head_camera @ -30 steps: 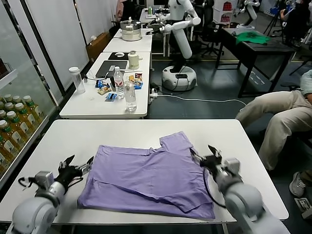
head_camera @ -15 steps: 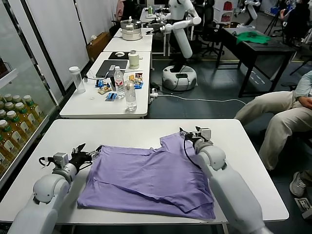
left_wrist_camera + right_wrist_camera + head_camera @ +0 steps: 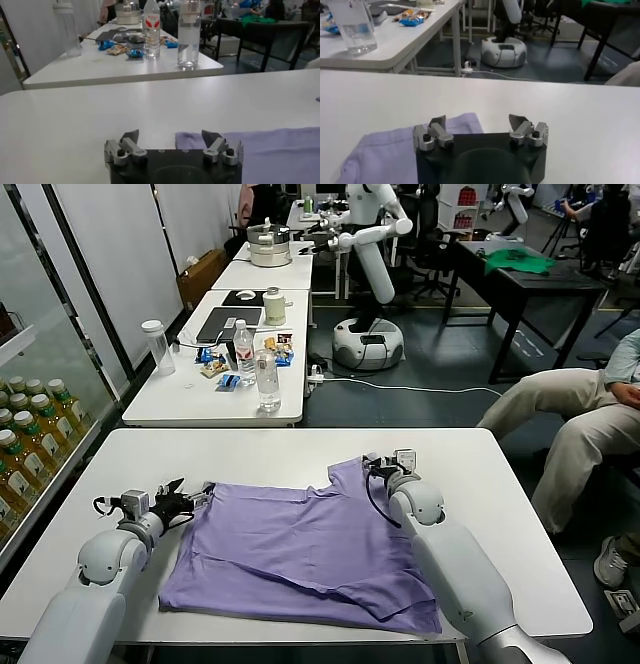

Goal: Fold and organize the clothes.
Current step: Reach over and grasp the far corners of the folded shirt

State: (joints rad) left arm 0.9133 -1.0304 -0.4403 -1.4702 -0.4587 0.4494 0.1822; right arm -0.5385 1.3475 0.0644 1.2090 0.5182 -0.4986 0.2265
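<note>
The lavender T-shirt (image 3: 310, 549) lies spread on the white table (image 3: 260, 454), plain side up, with one sleeve pointing to the far right and a fold near the front edge. My left gripper (image 3: 188, 498) is open at the shirt's far left corner, which shows between its jaws in the left wrist view (image 3: 200, 142). My right gripper (image 3: 376, 463) is open at the far right sleeve, whose corner (image 3: 455, 125) shows between its jaws in the right wrist view. Neither holds cloth.
Behind my table stands another white table (image 3: 190, 399) with water bottles (image 3: 267, 381), snacks and a laptop. A seated person's legs (image 3: 570, 419) are at the right. Bottles fill a shelf (image 3: 30, 434) at the left. A green cloth (image 3: 517, 261) lies on a far dark table.
Both arms have reached forward from the table's front edge. The left gripper moved up to the shirt's far left corner, the right gripper to the far right sleeve. The shirt has not moved.
</note>
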